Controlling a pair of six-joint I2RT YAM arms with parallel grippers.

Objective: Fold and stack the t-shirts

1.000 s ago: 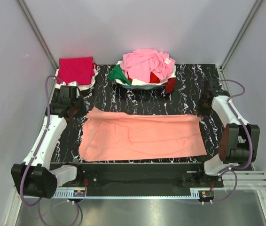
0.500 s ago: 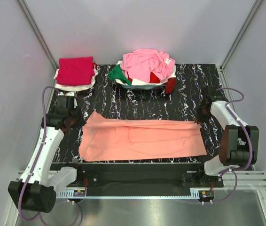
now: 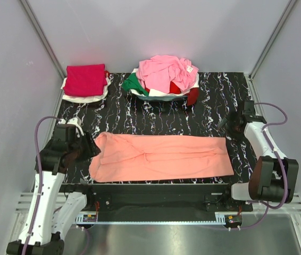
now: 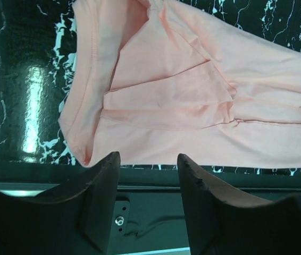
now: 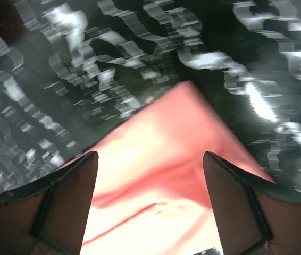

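Two spread claws (image 4: 148, 155) (image 5: 149, 154) over salmon-orange t-shirt (image 3: 161, 156)

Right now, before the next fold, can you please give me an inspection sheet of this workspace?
Surface: black veined mat, flat.
Job's things: salmon shirt folded lengthwise near the front; crimson shirt folded far left; unfolded pile far centre.
Clutter: nothing seen.
Grippers: left fingers open at the shirt's left end; right fingers open over its far right corner; both empty.
Cables: purple loops on both arms, clear of shirts.
Surroundings: grey walls.
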